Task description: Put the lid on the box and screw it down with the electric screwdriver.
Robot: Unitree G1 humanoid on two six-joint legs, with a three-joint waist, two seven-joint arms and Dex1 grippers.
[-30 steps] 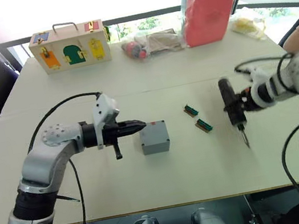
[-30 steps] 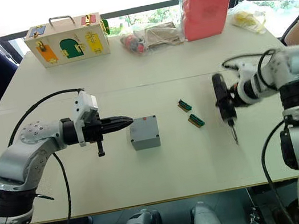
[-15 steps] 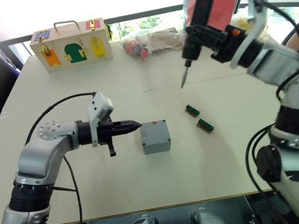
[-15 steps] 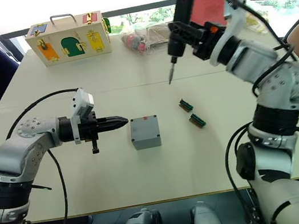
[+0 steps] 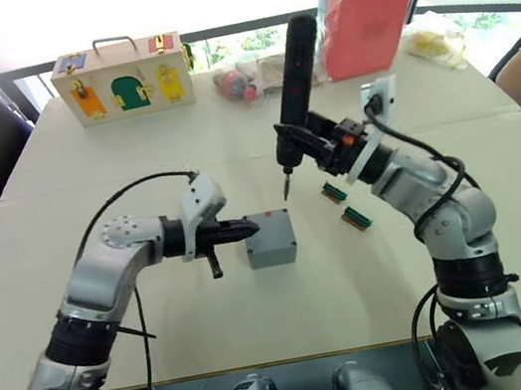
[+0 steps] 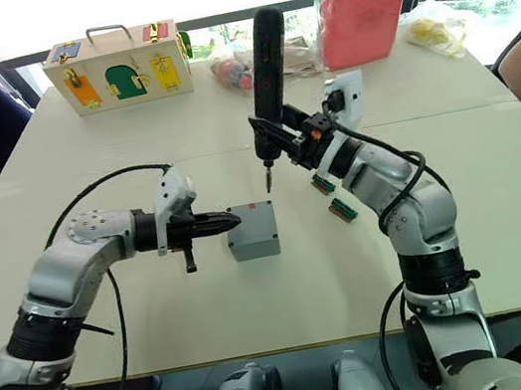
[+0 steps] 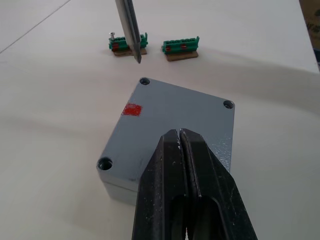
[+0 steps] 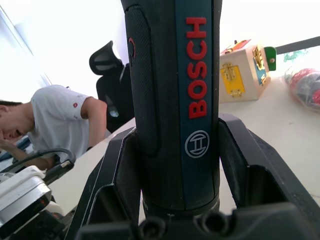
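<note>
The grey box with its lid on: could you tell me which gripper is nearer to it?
Left. The left gripper, fingers shut, sits at the lid edge of the box; the right gripper holds the electric screwdriver above and beyond it.

The grey lid [image 7: 175, 117], red-marked, sits on the box [image 5: 269, 239] mid-bench. The black electric screwdriver [image 5: 291, 88] stands nearly upright. Its bit hangs above the far-right corner.

head pair downward over table [image 5: 263, 326] (shared), wrist views close
</note>
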